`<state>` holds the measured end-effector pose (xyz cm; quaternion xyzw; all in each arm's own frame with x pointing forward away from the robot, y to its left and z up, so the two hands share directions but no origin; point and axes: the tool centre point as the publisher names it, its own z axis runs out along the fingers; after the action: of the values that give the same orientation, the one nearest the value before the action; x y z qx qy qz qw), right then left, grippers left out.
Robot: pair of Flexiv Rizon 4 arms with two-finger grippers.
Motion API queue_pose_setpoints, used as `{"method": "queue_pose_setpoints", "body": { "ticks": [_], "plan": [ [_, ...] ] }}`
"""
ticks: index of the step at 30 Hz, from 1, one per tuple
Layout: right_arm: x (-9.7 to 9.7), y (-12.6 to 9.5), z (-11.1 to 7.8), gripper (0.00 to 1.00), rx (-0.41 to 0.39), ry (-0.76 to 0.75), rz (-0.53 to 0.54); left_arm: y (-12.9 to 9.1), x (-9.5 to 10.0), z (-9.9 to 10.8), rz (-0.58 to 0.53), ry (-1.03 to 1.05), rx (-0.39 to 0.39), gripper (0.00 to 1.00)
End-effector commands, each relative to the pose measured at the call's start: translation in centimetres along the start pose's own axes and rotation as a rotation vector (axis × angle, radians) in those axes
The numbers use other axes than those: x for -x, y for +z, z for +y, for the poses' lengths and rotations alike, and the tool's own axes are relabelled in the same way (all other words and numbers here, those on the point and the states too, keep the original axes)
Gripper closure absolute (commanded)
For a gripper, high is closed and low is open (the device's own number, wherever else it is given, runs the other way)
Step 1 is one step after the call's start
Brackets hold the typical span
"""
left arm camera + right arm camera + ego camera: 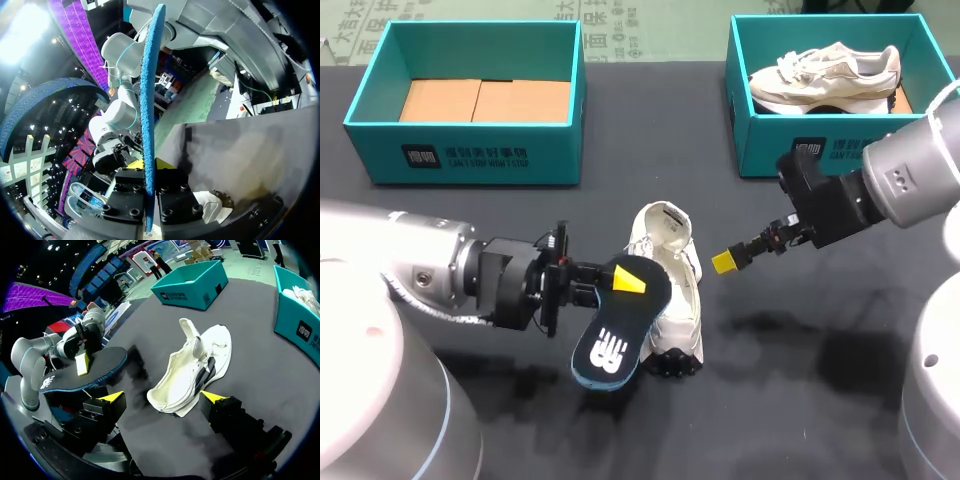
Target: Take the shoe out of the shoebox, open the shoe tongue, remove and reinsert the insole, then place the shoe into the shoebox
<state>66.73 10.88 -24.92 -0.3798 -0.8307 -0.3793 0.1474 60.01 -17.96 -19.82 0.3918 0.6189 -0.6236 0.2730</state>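
Dark surface (800,400) underneath. The left gripper (620,282) pinches the insole (615,340), whose length runs crosswise to the fingers. Just ahead, beyond the insole, the shoe (680,290) stands upright, also crosswise. Past it the right gripper (725,262) waits spread and empty. The insole likely needs turning toward the shoe's mouth.

A dark grey bench (800,400) fills the frame, matt and cloth-like. At centre lies a cream-white sports shoe (672,250) of woven fabric with smoother panels. At lower centre, a black foam insole (615,340) has a smooth matt top; in the left wrist view its blue underside looks rough and grainy. The left teal cardboard shoebox (380,150) and right teal cardboard shoebox (760,150) are matt; the left one's floor is plain brown card. The left end effector (625,283) and right end effector (724,262) are matt black.
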Motion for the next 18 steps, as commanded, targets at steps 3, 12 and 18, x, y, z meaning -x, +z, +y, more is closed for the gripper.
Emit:
{"method": "queue_pose_setpoints", "body": {
  "ticks": [3, 12, 18],
  "plan": [
    [0.7, 1.8, -1.1, 0.0, -0.068, -0.237, -0.049, 0.8, -0.1, 0.1, -0.018, -0.068, -0.017, 1.0],
    [3.1, 3.6, -2.6, 0.0, -0.084, -0.223, -0.118, 2.0, -0.2, 0.8, -0.021, -0.183, -0.064, 1.0],
    [3.1, 3.6, -2.6, 0.0, -0.084, -0.223, -0.118, 2.0, -0.2, 0.8, -0.021, -0.183, -0.064, 1.0]
  ]
}}
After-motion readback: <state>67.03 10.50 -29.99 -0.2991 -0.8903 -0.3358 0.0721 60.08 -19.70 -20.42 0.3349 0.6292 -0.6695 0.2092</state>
